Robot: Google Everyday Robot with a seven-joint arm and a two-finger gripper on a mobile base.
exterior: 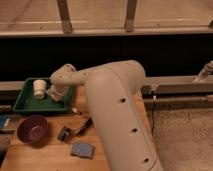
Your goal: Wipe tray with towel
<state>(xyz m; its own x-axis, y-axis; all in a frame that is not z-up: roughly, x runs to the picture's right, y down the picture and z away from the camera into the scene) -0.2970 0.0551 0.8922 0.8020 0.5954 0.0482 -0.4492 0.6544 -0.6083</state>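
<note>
The green tray [26,104] lies at the table's back left, with a white cup [39,89] standing in it. My arm comes in from the lower right and bends down into the tray. My gripper [54,93] is shut, low over the tray floor just right of the cup. I cannot pick out the towel; the gripper's end covers the spot where it reaches the tray.
A purple bowl [32,129] sits in front of the tray. A black-handled tool [75,131] lies mid-table, and a blue-grey sponge [81,149] lies near the front edge. A dark wall and a metal rail [175,85] run behind the table.
</note>
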